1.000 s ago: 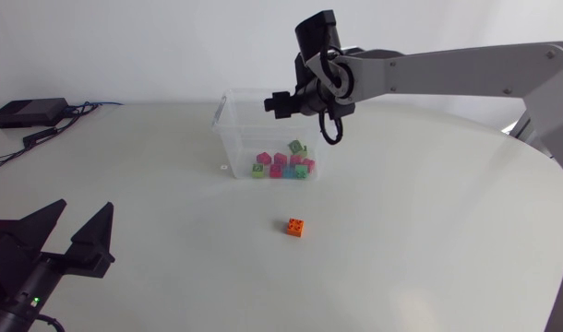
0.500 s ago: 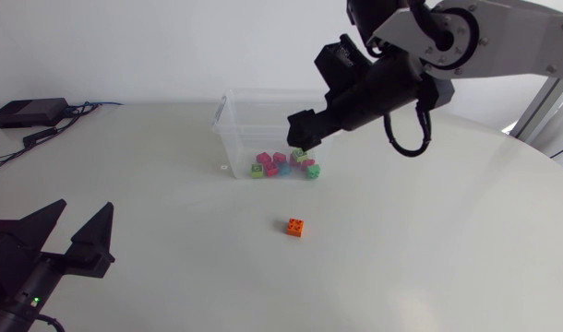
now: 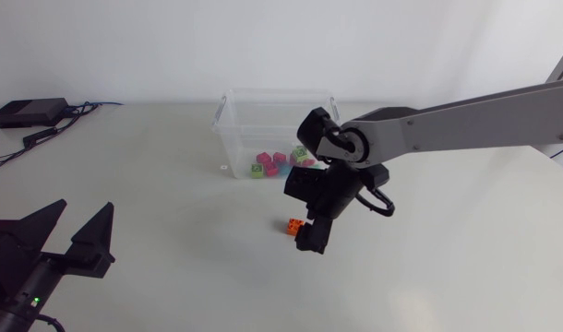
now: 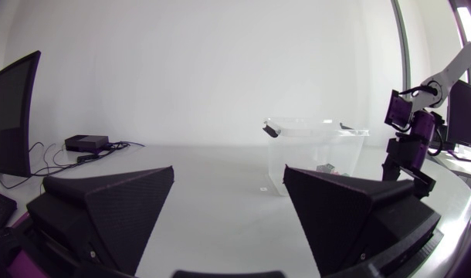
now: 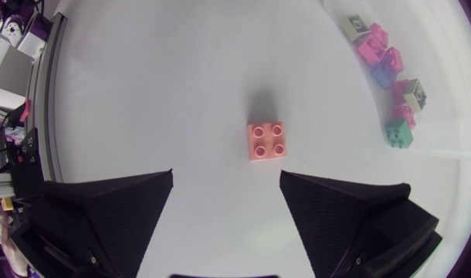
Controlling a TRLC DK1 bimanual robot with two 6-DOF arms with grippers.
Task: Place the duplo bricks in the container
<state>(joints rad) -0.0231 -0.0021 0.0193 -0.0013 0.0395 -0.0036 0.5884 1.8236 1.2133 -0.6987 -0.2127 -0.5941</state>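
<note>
Orange and studded, the lone brick (image 3: 294, 225) lies on the white table (image 3: 171, 249), in front of the clear container (image 3: 228, 120) and well apart from it. The right arm comes in from the right and crosses the middle; its gripper (image 3: 312, 240) hangs directly over the brick and hides part of it in the head view. In the right wrist view the brick (image 5: 268, 141) sits studs-up on the table (image 5: 158, 93), just ahead of the gap between the gripper's (image 5: 226, 174) fingers, which are spread wide and touch nothing. A cluster of pink, green and blue bricks (image 3: 283, 163) lies inside the container, against its front wall. The left gripper (image 3: 77, 229) is held up above the near left of the table, fingers apart and holding nothing. Its wrist view looks between those fingers (image 4: 112, 208) across the table to the container (image 4: 313, 147), with the right arm (image 4: 409, 147) beside it.
</note>
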